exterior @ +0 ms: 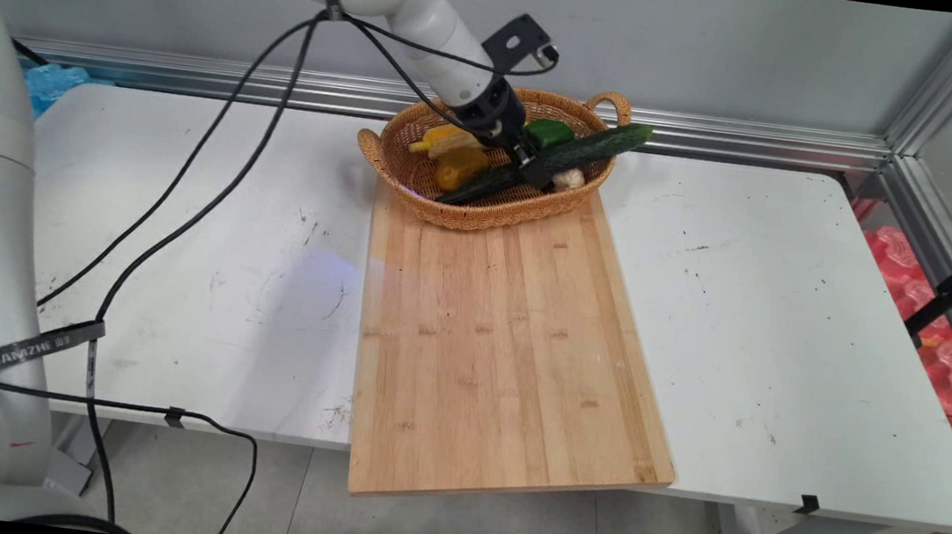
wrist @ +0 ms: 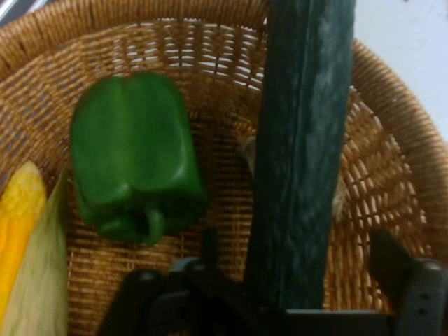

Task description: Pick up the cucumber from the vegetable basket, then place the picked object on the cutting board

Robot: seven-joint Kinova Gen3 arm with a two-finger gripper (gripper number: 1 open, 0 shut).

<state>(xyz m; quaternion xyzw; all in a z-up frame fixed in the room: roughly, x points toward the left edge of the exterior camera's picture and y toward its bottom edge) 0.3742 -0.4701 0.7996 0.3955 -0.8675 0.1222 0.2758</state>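
the gripper (exterior: 531,162) is reached down into the wicker basket (exterior: 414,179), and a long dark cucumber (exterior: 599,145) is seen running between its fingers. in the hand view the cucumber (wrist: 301,154) rises straight up from the linkage, with one finger (wrist: 402,269) standing a little off its side, so whether the jaws are clamped on it or merely set around it cannot be told. one end of the cucumber is pointed out over the basket's far rim, beside the handle; the other end is down inside the basket.

as far as can be judged, nothing has been taken out of the basket — the green pepper (wrist: 133,157), the corn cob (wrist: 21,231) in its husk, a yellow-orange vegetable (exterior: 460,168) and a small pale item (exterior: 569,178), perhaps garlic, are all lying inside it. the cucumber is tilted but not lifted clear.

the bamboo cutting board (exterior: 504,341) is laid just in front of the basket, the basket's near edge resting on its far end; nothing is set on the board, and its near end is overhung past the table's edge.

the white table (exterior: 787,335) under the basket is scuffed and marked with dark specks. behind the basket an aluminium rail is run along a grey wall — off to the right of the basket, beyond the table, red packaging is seen on the floor, and to the left a bit of blue plastic.
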